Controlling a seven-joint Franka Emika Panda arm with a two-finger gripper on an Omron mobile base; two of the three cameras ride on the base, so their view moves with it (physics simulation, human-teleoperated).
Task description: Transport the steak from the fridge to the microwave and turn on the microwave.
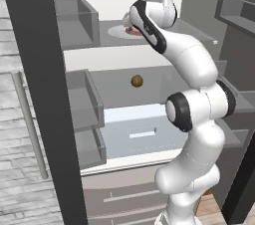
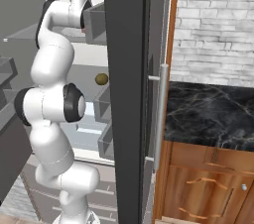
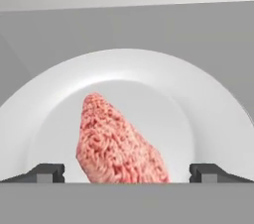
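On the fridge (image 1: pixel 149 134) upper shelf, over steak (image 3: pixel 119 143) on white plate (image 3: pixel 198 99): gripper (image 3: pixel 127 172) fingers spread wide, straddling meat. Pickup step, judged; next, closing on it.

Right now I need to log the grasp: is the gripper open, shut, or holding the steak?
Gripper: open, jaws spread on either side of the steak, not holding it.

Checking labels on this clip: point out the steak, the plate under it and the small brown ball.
steak (image 3: pixel 119 143), hand view, middle of the meat.
plate (image 3: pixel 198 99), hand view, bare white rim.
brown ball (image 1: pixel 137 80), left base view, its centre.
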